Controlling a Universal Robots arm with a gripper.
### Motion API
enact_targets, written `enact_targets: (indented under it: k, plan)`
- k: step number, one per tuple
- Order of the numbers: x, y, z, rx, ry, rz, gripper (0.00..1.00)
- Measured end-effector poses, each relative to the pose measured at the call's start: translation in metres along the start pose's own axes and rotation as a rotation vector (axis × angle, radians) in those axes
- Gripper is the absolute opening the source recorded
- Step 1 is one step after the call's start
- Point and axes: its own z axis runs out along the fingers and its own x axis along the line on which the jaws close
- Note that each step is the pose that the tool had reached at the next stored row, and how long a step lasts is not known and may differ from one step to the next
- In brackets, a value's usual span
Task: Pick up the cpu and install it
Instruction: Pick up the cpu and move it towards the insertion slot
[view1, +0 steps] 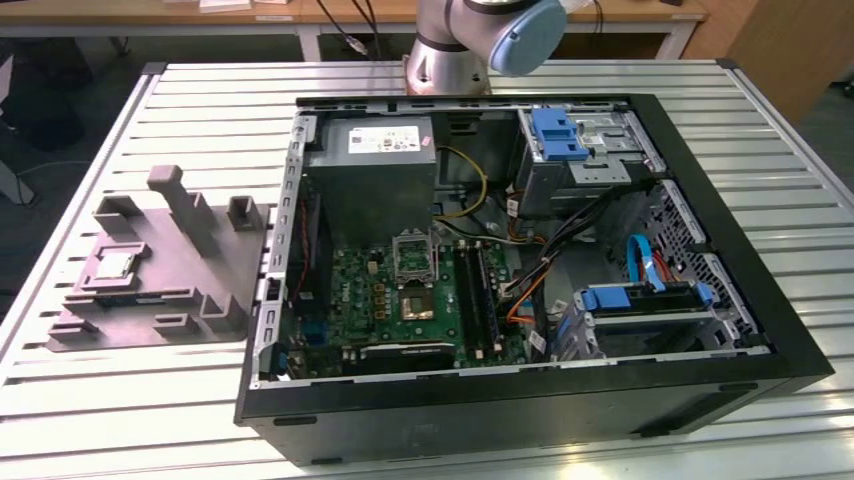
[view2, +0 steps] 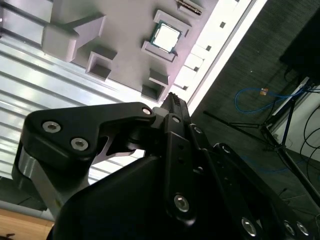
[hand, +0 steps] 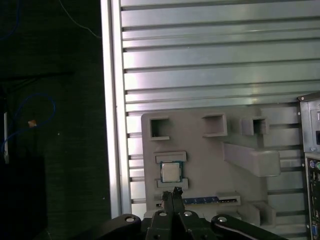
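Observation:
The cpu (view1: 114, 265) is a small square chip with a pale silvery top. It lies flat in a recess of the grey plastic fixture block (view1: 174, 290) on the slatted table, at the exterior view's left. Both wrist views look down on the cpu (view2: 166, 36) (hand: 171, 172) from well above. My gripper (hand: 174, 192) hangs high over the block, close to the cpu's spot, its black fingers (view2: 172, 102) pressed together with nothing between them. On the motherboard inside the open computer case (view1: 787, 350), the silvery metal socket frame (view1: 411, 255) stands raised.
The case holds a power-supply box (view1: 380, 150), cables (view1: 587, 240) and blue drive brackets (view1: 638, 300). Upright posts (view1: 167, 185) rise from the fixture block. The table edge (hand: 114, 100) runs beside the block, with dark floor and a blue cable (view2: 260, 95) beyond. The arm's base (view1: 461, 50) stands behind the case.

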Motion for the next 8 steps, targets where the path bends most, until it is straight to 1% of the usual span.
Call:
enact_targets:
  k: [1, 3, 4, 6, 7, 8]
  plan:
    - [0.0002, 0.0, 0.0, 0.0, 0.0, 0.0, 0.11]
    - [0.0005, 0.0, 0.0, 0.0, 0.0, 0.0, 0.23]
    - [0.0007, -0.0001, 0.0, 0.0, -0.0001, 0.0, 0.23]
    - [0.0009, -0.0001, 0.0, 0.0, 0.0, 0.0, 0.35]
    - [0.0011, -0.0001, 0.0, 0.0, -0.0001, 0.0, 0.35]
    - [0.0013, -0.0001, 0.0, 0.0, 0.0, 0.0, 0.41]
